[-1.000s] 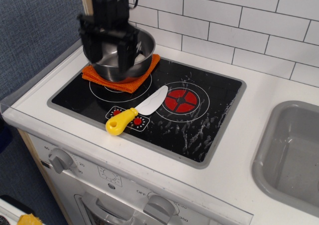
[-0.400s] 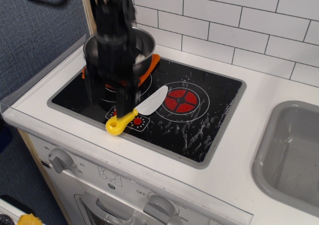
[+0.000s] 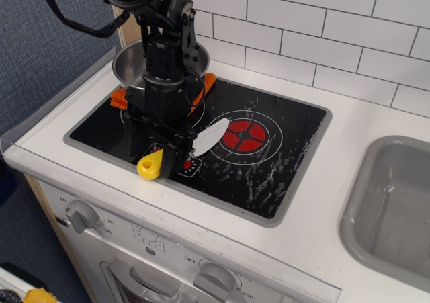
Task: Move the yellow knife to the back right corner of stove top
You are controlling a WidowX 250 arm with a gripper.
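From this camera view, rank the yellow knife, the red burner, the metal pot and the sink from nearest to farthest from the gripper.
1. Yellow knife: at the gripper itself, its handle sticking out front-left.
2. Red burner: just to its right on the stove top.
3. Metal pot: behind it, back left, on the orange cloth.
4. Sink: far right.

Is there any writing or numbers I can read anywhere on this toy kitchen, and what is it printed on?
"OFF": white oven front panel, left of the grey middle knob.
"20": same panel, right of the grey left knob.
Other numerals around both knobs: too small and blurred to read.
Black robot gripper: no readable text.
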